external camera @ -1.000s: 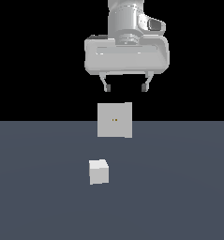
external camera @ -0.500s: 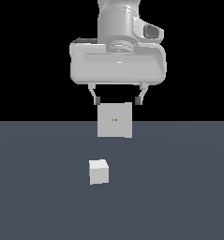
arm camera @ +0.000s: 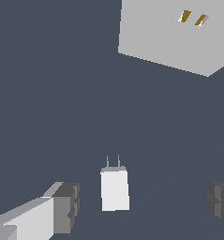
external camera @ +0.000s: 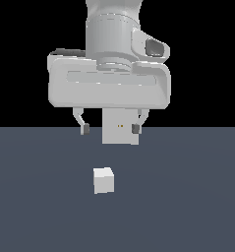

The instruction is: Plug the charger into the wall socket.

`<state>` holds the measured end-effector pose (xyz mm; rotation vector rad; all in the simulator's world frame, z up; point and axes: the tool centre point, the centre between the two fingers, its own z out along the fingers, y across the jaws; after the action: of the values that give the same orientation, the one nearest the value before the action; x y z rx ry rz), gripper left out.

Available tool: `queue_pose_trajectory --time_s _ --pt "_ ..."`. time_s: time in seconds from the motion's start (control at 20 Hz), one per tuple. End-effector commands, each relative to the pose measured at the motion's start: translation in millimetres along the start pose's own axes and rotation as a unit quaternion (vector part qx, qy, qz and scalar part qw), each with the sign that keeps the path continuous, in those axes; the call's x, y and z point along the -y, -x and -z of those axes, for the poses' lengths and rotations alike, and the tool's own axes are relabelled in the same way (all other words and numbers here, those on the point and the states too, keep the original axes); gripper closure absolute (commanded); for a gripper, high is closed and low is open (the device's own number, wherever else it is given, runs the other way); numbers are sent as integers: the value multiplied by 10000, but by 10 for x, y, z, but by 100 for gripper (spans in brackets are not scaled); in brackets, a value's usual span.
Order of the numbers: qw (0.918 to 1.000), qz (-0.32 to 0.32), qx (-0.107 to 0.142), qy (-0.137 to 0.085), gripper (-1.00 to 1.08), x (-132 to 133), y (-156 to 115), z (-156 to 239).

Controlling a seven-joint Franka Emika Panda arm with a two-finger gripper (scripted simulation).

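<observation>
Twice over the last second, closing in: bringing the gripper (external camera: pixel 110 129) down and toward the camera, so swelling to fill the upper half of the exterior view and now hiding the top of the wall socket (external camera: pixel 120 135), which was showing whole beneath it a second ago. Keeping the claw spread wide, pinching nothing.

Sweeping from the exterior view's left: hanging one dark fingertip (external camera: pixel 84 129) in the air, above the far edge of the desk (external camera: pixel 40 197) as that view frames it. Next, leaving the charger (external camera: pixel 103 180) where it was, lying alone near the middle of the desk, well short of the far edge and untouched. Then standing upright toward that far edge, the socket, showing its two gold dots (external camera: pixel 120 126). Lastly, hanging the other fingertip (external camera: pixel 135 128) level with the first.

Through the wrist view, framing the charger (arm camera: pixel 115 190) between the parted fingers (arm camera: pixel 62 208), left of midway, and pointing its two prongs (arm camera: pixel 113 161) roughly toward the socket (arm camera: pixel 174 37).

Judging from this: nearing the grasp, not yet making it; needing more descent and a small shift to centre on the charger before closing. Plugging in entirely remaining.
</observation>
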<state>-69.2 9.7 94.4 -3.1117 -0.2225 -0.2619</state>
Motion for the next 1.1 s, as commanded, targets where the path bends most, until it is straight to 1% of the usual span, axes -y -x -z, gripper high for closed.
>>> queue_pose_trajectory --time_s 0.0,0.4,0.85,1.05 --pt "9999 89 -53 -16 -92 53 84 -83" --pt "9996 256 -141 -52 -92 151 237 -251" --pt "9995 279 -148 -58 -92 163 258 -292" --pt "9995 279 -148 -58 -92 162 276 -374"
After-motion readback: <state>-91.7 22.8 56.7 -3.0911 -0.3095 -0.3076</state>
